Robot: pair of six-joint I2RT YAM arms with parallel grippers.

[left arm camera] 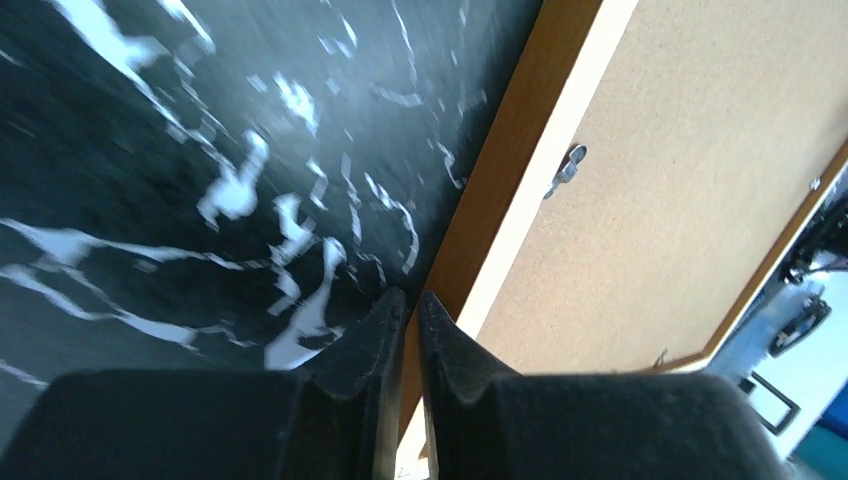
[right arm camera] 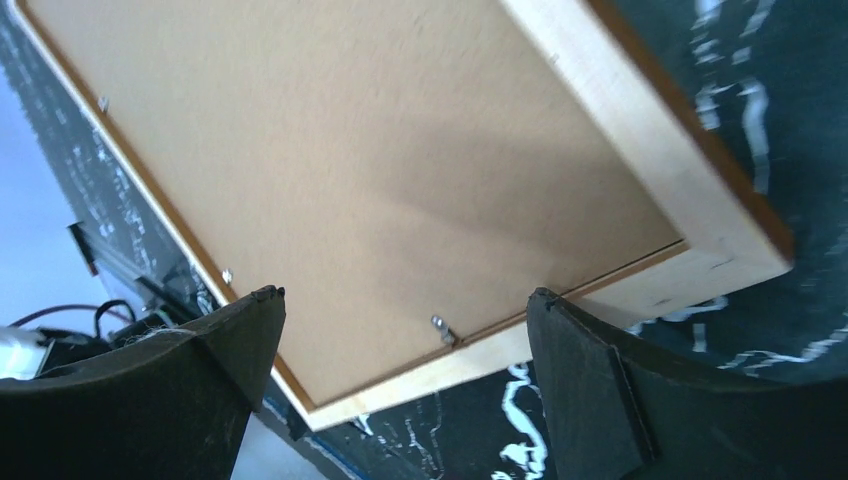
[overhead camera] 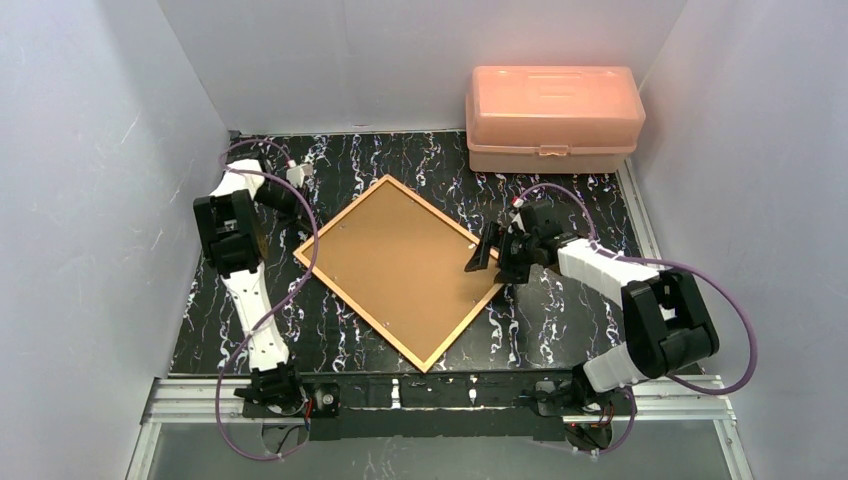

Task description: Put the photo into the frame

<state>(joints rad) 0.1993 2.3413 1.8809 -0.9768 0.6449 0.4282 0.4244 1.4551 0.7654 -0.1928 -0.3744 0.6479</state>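
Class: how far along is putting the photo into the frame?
Done: the backing board sits inside the face-down frame. The photo is not visible, so whether it lies beneath is unclear. In hand: nothing; left gripper nearly shut beside the frame, right gripper open above a corner. Left: possibly fastening the clips.

A pink plastic box (overhead camera: 553, 118) with its lid shut sits at the far right of the black marbled counter (overhead camera: 400, 160); a brown backing board (overhead camera: 400, 262) lies mid-counter.
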